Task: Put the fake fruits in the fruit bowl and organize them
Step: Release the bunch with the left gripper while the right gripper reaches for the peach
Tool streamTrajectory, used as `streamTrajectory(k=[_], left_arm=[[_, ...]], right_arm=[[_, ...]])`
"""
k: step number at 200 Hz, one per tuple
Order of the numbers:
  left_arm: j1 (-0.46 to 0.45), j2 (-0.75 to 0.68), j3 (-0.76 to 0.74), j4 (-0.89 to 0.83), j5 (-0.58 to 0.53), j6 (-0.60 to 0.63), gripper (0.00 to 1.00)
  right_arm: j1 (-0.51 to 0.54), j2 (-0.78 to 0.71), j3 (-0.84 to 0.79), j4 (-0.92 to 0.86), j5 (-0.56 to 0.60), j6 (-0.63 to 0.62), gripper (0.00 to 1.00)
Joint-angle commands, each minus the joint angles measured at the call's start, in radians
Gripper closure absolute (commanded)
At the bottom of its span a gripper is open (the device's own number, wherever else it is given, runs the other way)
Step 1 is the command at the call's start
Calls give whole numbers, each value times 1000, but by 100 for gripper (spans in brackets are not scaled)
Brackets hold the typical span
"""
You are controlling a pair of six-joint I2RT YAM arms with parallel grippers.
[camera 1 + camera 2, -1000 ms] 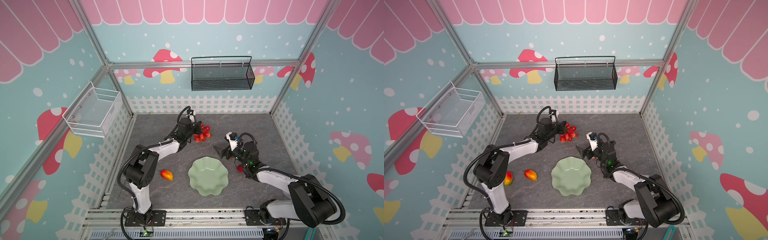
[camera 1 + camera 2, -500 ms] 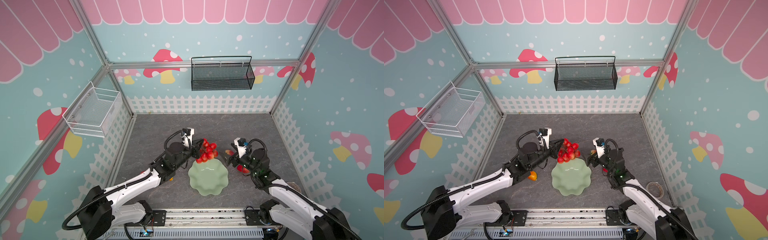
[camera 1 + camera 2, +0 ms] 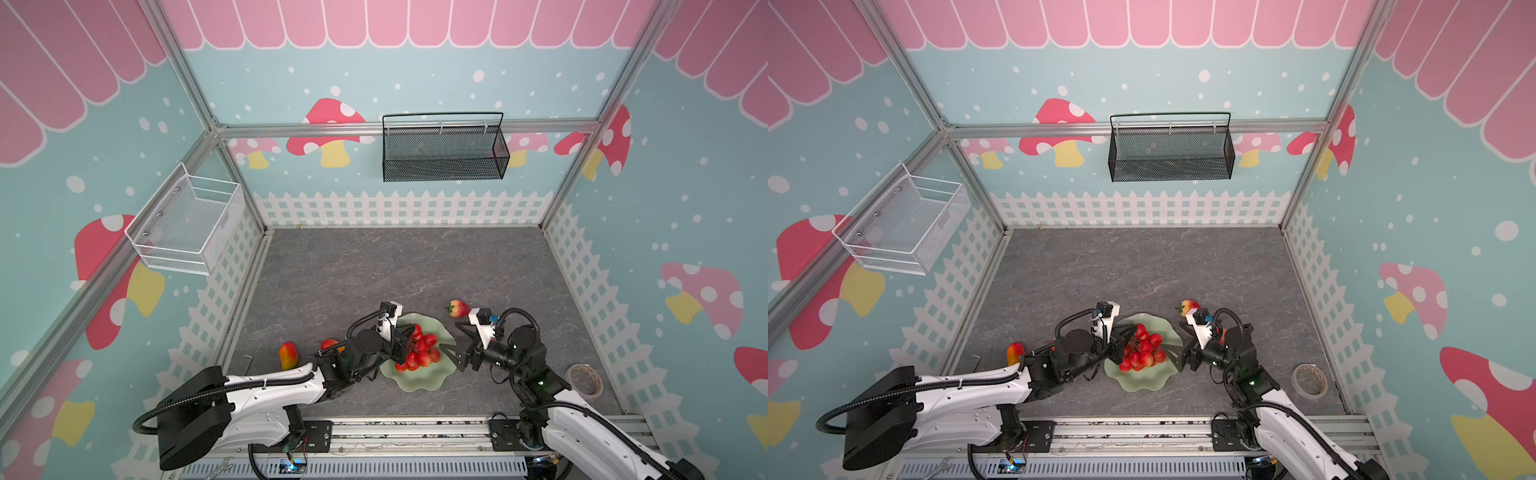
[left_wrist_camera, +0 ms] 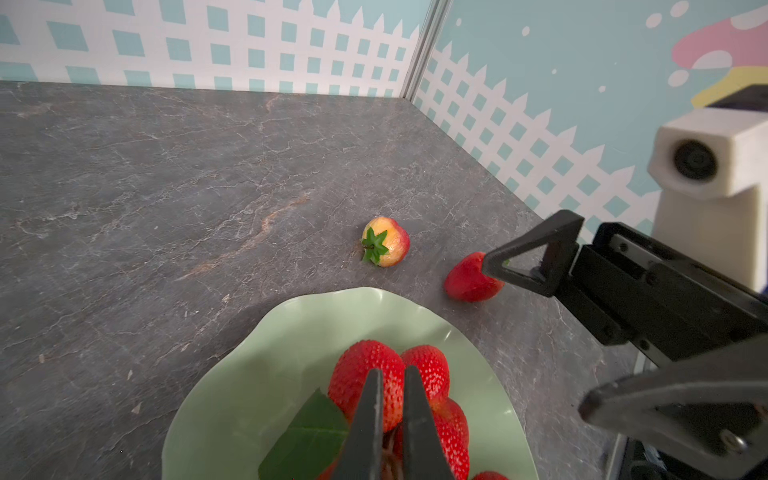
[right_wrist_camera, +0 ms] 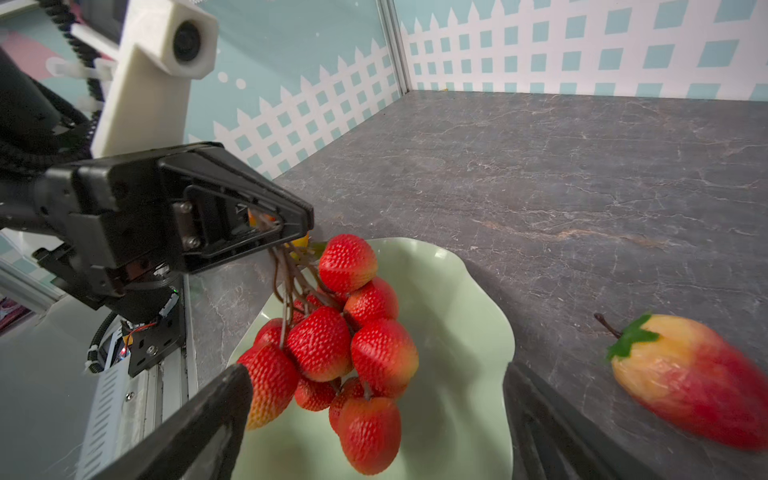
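Lying outside fruit bowl, strawberry, mango, tape roll, right tool alongside

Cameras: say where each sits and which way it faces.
Top views: high in front, looking down on table; left arm and right arm show.
Left wrist: behind shut left gripper, facing bowl, right gripper.
Right wrist: behind open right gripper, facing bowl, left gripper.
Wrist views share: berry bunch, held by left gripper over bowl.
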Motion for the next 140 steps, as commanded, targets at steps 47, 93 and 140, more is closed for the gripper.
streamTrajectory(k=[47, 93, 140], left_arm=[[-9, 78, -8, 67, -34, -32, 80], [-18, -39, -15, -43, -61, -8, 43], [-18, -340, 98, -536, -172, 71, 3]], right_arm=[[4, -253, -109, -57, 108, 20, 2], [4, -212, -92, -72, 153, 22, 2], [2, 113, 266, -393, 429, -58, 2]])
